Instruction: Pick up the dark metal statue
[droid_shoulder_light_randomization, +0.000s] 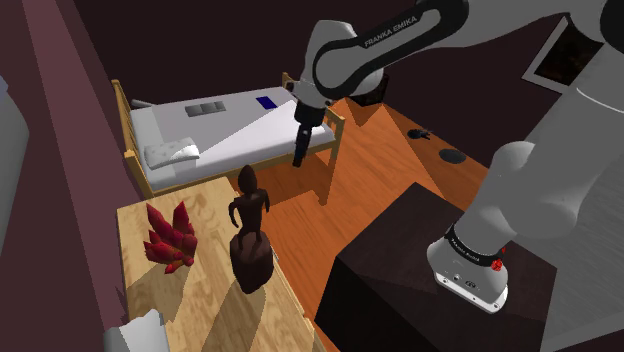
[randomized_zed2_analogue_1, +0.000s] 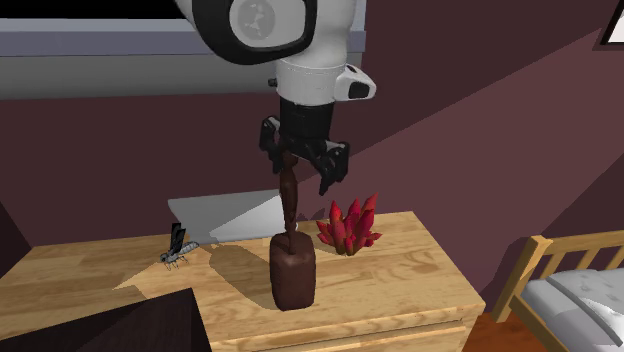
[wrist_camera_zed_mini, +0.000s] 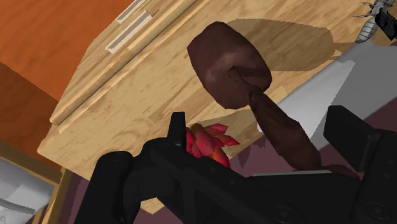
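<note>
The pincer (randomized_zed2_analogue_1: 303, 178) hangs with its black fingers (wrist_camera_zed_mini: 347, 130) spread wide and clasps nothing. The dark statue (randomized_zed2_analogue_1: 293, 265) stands upright off to one side of it on the wooden cabinet (randomized_zed2_analogue_1: 420, 280). The statue's slim upper part rises outside the gap between the fingers, and no contact with either finger shows.

Just beside the statue's base, under one finger, sits a red crystal cluster (randomized_zed2_analogue_1: 350, 228) of sharp, glossy spikes. Past the other finger a pale grey slab (randomized_zed2_analogue_1: 230, 215) lies flat on the cabinet top. Beyond the slab, well apart from the pincer, is a small grey insect figure (randomized_zed2_analogue_1: 178, 250).

The statue is dark brown and smooth, a thin figure on a rounded block base. The cabinet top is light wood with plain grain. Far below and off to the side of the pincer, a bed (droid_shoulder_light_randomization: 230, 125) with a wooden frame stands on an orange plank floor (droid_shoulder_light_randomization: 380, 170).
</note>
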